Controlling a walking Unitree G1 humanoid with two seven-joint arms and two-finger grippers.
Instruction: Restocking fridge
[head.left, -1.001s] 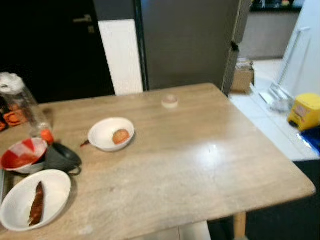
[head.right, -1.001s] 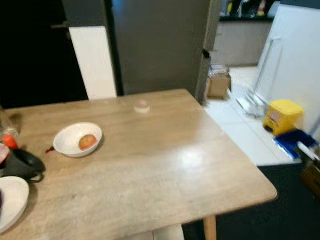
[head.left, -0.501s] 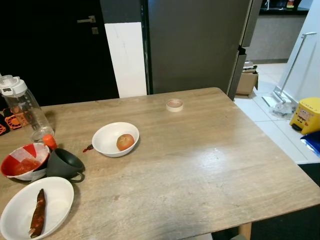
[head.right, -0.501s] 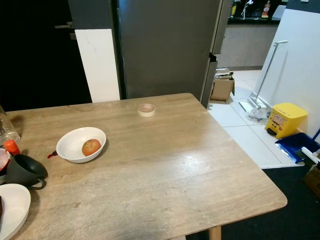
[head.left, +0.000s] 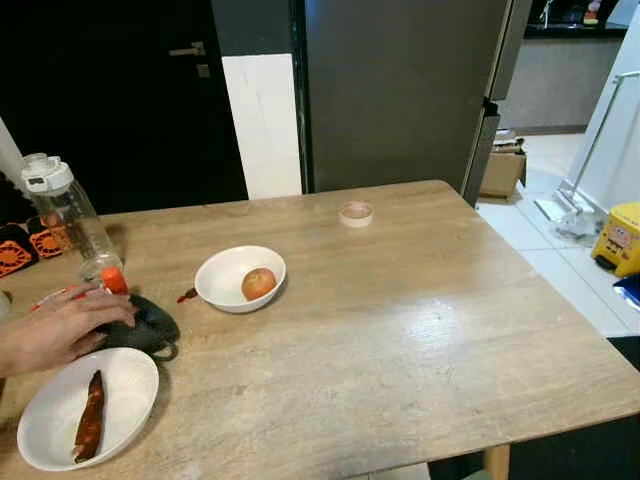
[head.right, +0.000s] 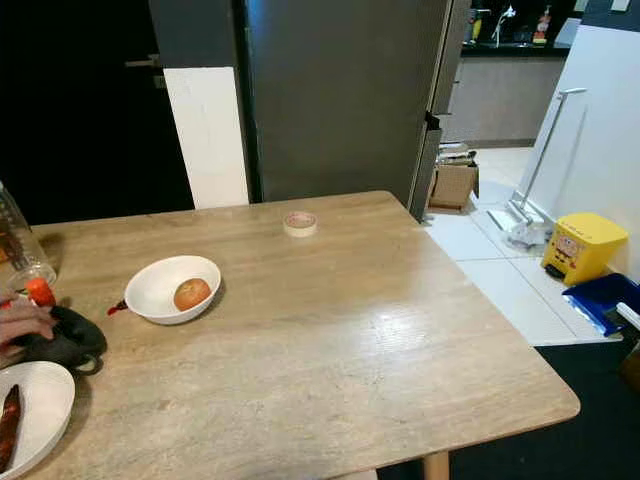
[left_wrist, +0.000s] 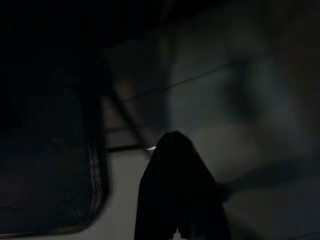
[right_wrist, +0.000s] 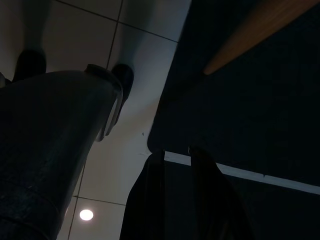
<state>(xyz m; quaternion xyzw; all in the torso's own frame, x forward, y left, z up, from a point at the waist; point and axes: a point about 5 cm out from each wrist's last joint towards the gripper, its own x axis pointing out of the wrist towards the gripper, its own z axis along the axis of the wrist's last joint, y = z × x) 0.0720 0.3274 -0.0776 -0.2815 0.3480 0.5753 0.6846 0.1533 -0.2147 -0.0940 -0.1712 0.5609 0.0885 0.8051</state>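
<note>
A white bowl (head.left: 238, 279) holding a round reddish fruit (head.left: 259, 283) sits left of the middle of the wooden table (head.left: 420, 330). Behind the table stands the tall grey fridge (head.left: 400, 90), its door closed. A white plate (head.left: 120, 400) with a long red-brown piece of food (head.left: 88, 418) lies at the front left. My left gripper (left_wrist: 175, 137) hangs in the dark with its fingers together and nothing in them. My right gripper (right_wrist: 176, 151) hangs over tiled floor beside a table leg (right_wrist: 250, 30), fingers slightly apart and holding nothing.
A person's hand (head.left: 50, 330) rests on a dark mug (head.left: 150, 328) at the left edge. A clear water bottle (head.left: 65, 215) stands behind it. A tape roll (head.left: 355, 213) lies near the far edge. A yellow bin (head.left: 622, 238) sits on the tiles to the right.
A person's hand has come in from the left onto the dark mug, covering the red bowl. The camera has shifted slightly; the bowl and plate have not moved.
</note>
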